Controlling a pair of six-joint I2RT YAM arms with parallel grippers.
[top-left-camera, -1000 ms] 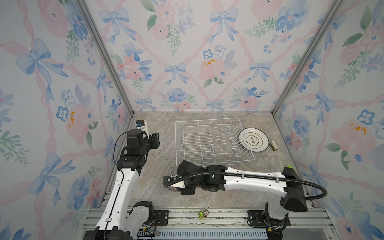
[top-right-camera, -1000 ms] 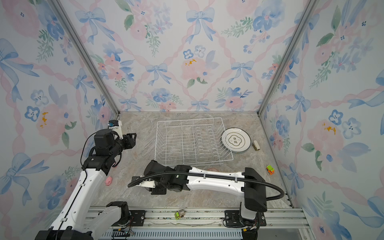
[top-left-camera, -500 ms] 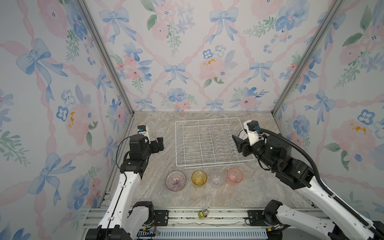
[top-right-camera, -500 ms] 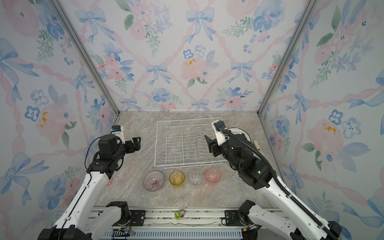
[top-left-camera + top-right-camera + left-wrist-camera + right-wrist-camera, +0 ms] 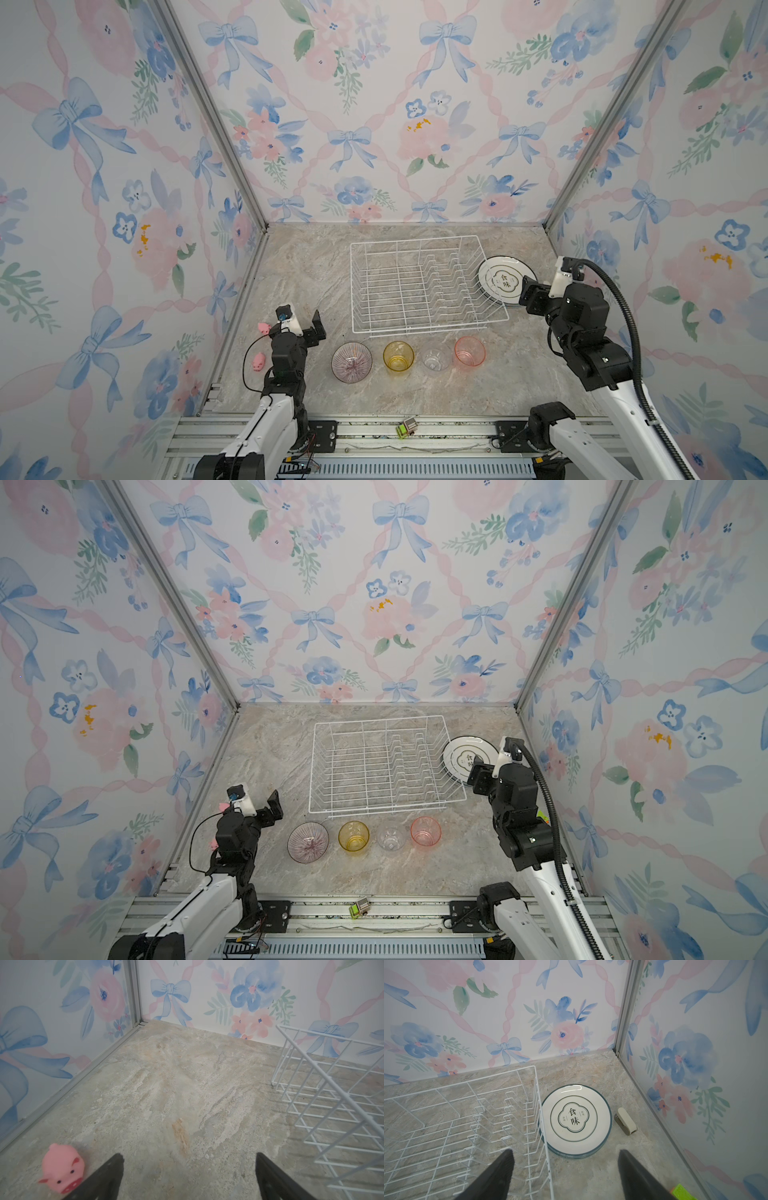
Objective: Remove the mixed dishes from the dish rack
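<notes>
The white wire dish rack [image 5: 424, 286] [image 5: 386, 766] stands empty mid-table. A stack of white plates [image 5: 505, 280] [image 5: 575, 1120] with dark rims lies flat against its right side. In front of the rack, in a row, stand the ribbed purplish bowl [image 5: 351, 361], the yellow tumbler [image 5: 398, 357], the clear tumbler [image 5: 435, 359] and the pink tumbler [image 5: 469, 352]. My left gripper [image 5: 307, 324] [image 5: 188, 1156] hovers open over bare table, left of the bowl. My right gripper [image 5: 530, 297] [image 5: 565, 1152] is open just in front of the plates, holding nothing.
Two pink pig toys [image 5: 262, 328] [image 5: 258, 361] lie by the left wall; one of them [image 5: 62, 1167] is beside my left fingertip. A small cream stapler-like object [image 5: 625, 1121] lies right of the plates. A green toy [image 5: 682, 1191] sits by the right wall. Walls close three sides.
The right arm, stretched across to the bowl at front left, has swung back to the right beside the plates. The left arm drew back toward the front. Both grippers opened.
</notes>
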